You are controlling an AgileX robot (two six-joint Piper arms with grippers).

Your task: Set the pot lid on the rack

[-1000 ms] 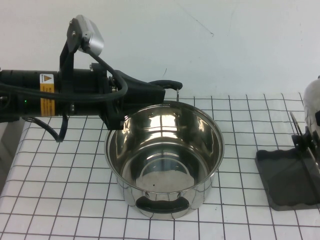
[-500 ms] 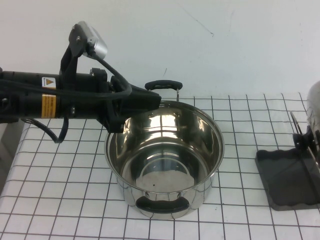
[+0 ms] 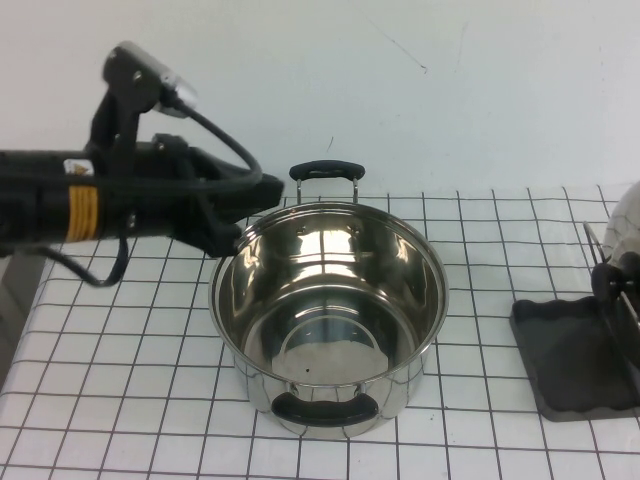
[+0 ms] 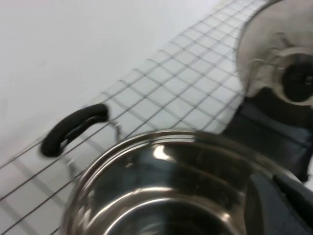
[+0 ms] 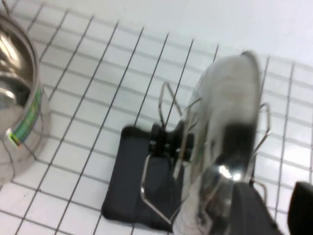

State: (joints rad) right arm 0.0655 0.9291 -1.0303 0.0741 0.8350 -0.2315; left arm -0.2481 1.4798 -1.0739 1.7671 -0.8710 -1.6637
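Observation:
The pot lid (image 5: 225, 122) stands on edge among the wire prongs of the dark grey rack (image 5: 129, 186), with its black knob (image 5: 166, 139) turned toward the pot. In the high view only a sliver of the lid (image 3: 625, 235) shows at the right edge, above the rack (image 3: 570, 370). My right gripper (image 5: 276, 210) is above and in front of the lid, open, with bare table showing between its fingers. It is out of the high view. My left gripper (image 3: 268, 187) hangs shut by the pot's far left rim, holding nothing.
The deep steel pot (image 3: 330, 300) with two black handles stands mid-table on the white gridded cloth, uncovered. A white wall closes the back. The left arm's body stretches in from the left edge.
The left arm has pulled back to the left, off the pot's rim. The lid's visible part has slid right and lower at the frame's edge.

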